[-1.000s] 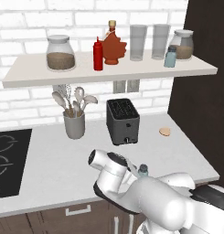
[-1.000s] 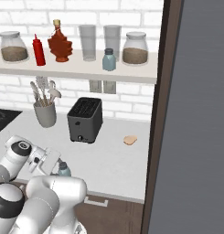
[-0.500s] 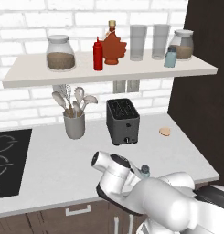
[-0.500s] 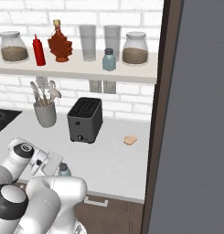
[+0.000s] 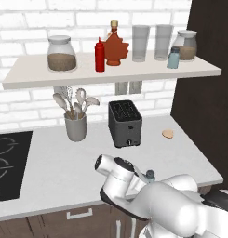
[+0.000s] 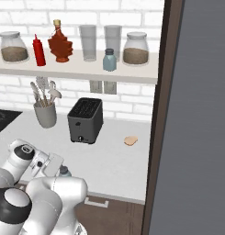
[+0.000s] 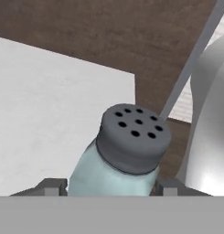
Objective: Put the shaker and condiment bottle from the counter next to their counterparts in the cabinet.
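Observation:
The shaker (image 7: 131,146), pale blue-grey with a grey holed cap, is held in my gripper near the white counter's front edge, partly hidden behind my arm (image 5: 150,175) (image 6: 64,170). My gripper (image 7: 111,186) reaches over it, a fingertip (image 7: 51,185) against each side of its body. The red condiment bottle (image 5: 100,56) (image 6: 39,50) stands on the cabinet shelf (image 5: 110,75) (image 6: 77,71) beside the maple-leaf syrup bottle (image 5: 115,46) (image 6: 60,43). A twin shaker (image 5: 173,57) (image 6: 109,60) stands further right on the shelf.
On the counter are a black toaster (image 5: 124,123) (image 6: 86,120), a utensil holder (image 5: 76,125) (image 6: 46,112) and a small cookie (image 5: 168,134) (image 6: 130,140). A cooktop (image 5: 8,158) lies at the left. Jars and tall glasses (image 5: 140,42) share the shelf. A dark panel (image 6: 196,114) walls the right.
My fingers have closed in from wide open onto the shaker's sides. The hand has shifted slightly at the counter's front; the shaker has moved with it.

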Robot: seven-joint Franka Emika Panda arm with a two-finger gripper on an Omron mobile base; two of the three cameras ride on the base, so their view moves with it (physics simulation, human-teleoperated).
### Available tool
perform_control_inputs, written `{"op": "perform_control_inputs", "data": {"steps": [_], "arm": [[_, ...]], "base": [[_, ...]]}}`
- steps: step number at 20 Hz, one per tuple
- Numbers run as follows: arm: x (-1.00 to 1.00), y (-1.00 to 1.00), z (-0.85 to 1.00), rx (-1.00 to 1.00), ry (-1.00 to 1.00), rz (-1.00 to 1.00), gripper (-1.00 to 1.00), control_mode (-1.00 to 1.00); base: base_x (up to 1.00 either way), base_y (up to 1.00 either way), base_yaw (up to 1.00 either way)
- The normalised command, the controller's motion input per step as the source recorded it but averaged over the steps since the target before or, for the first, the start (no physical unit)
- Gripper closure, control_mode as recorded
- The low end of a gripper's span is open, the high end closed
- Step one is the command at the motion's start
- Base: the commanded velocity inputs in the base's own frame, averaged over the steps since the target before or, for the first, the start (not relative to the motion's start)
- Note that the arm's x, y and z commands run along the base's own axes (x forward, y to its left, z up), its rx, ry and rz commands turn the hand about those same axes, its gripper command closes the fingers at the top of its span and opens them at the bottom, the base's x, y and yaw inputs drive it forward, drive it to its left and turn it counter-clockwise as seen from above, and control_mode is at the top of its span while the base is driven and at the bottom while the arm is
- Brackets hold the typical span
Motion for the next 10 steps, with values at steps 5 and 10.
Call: {"op": "perform_control_inputs", "data": {"steps": [5, 10], "arm": [[0.02, 0.06, 0.08, 0.01, -0.02, 0.01, 1.0, -1.0], [0.09, 0.17, 0.63, 0.05, -0.06, 0.14, 1.0, -1.0]], "base": [[0.0, 0.0, 0.0], [0.0, 0.0, 0.0]]}}
